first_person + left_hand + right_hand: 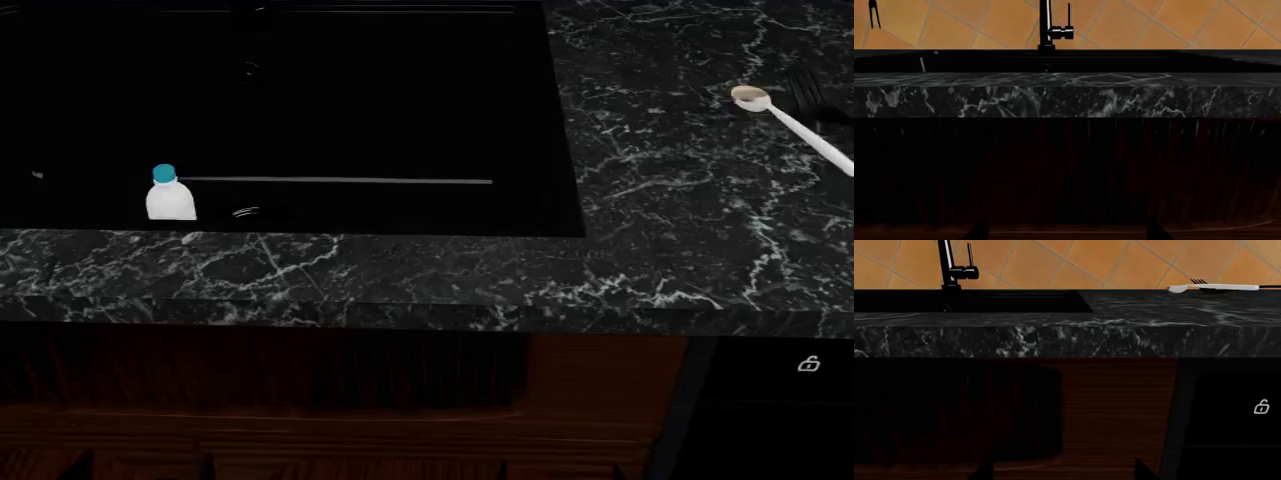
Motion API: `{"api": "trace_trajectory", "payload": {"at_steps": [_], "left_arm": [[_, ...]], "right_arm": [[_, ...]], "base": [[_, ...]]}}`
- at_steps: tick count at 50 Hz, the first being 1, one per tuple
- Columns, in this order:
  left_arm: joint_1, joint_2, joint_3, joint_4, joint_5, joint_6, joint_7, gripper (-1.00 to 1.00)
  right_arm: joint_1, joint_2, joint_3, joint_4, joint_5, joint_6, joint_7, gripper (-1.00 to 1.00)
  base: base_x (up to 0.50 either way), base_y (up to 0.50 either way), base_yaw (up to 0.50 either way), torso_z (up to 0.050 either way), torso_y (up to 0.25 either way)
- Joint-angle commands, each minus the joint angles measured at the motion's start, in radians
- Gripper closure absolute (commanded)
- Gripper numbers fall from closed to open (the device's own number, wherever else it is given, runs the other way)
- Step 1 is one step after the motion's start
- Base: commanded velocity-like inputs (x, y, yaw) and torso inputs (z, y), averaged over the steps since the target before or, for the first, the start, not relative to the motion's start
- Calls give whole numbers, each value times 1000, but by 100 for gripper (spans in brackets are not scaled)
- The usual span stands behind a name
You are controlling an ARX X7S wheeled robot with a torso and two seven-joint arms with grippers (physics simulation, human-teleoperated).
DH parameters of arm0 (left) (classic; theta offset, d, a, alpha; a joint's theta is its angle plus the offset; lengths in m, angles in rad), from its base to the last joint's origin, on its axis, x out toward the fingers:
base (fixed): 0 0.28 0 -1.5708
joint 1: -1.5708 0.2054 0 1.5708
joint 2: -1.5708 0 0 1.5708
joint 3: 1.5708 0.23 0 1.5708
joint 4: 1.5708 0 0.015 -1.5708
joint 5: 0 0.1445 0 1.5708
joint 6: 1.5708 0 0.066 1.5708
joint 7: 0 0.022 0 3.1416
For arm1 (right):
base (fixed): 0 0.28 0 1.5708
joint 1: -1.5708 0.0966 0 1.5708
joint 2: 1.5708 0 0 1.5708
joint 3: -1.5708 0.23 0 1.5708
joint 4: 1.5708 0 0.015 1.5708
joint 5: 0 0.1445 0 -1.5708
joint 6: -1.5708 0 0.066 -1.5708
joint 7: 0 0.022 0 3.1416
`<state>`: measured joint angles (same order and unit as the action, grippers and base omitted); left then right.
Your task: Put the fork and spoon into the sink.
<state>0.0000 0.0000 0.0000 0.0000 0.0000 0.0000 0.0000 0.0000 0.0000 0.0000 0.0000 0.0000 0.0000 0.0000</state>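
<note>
The white spoon (pixel 790 120) lies on the black marble counter at the far right. The dark fork (pixel 809 94) lies just behind it and partly under its handle. In the right wrist view the spoon (pixel 1214 288) lies on the counter top and the fork's tines (pixel 1199 281) stick up behind it. The sink (pixel 374 100) is the black basin at the left. My left gripper (pixel 1067 232) and right gripper (pixel 1064 471) are both open and empty. They hang low in front of the cabinet, below the counter edge. Only their fingertips show in the head view, at the bottom edge.
A white bottle with a blue cap (pixel 170 195) stands inside the sink near its front left. A black faucet (pixel 1047 27) rises behind the basin against an orange tiled wall. The marble counter front (pixel 1067 340) overhangs dark wood cabinet doors (pixel 1114 410).
</note>
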Motion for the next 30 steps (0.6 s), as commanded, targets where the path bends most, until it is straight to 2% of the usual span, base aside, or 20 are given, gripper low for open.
{"api": "trace_trajectory", "payload": {"at_steps": [1, 21, 30], "left_arm": [[0, -10, 11, 0, -10, 0, -11, -100], [-5, -59, 68, 5, -67, -1, -64, -100], [5, -87, 90, 177, -41, -86, -102, -100]], "right_arm": [[0, 9, -13, 0, 9, 0, 13, -100], [-2, 59, -70, -14, 59, -2, 70, -100], [-12, 78, -78, -183, 83, 61, 91, -100]], "base": [[0, 0, 0, 0, 0], [0, 0, 0, 0, 0], [0, 0, 0, 0, 0]]}}
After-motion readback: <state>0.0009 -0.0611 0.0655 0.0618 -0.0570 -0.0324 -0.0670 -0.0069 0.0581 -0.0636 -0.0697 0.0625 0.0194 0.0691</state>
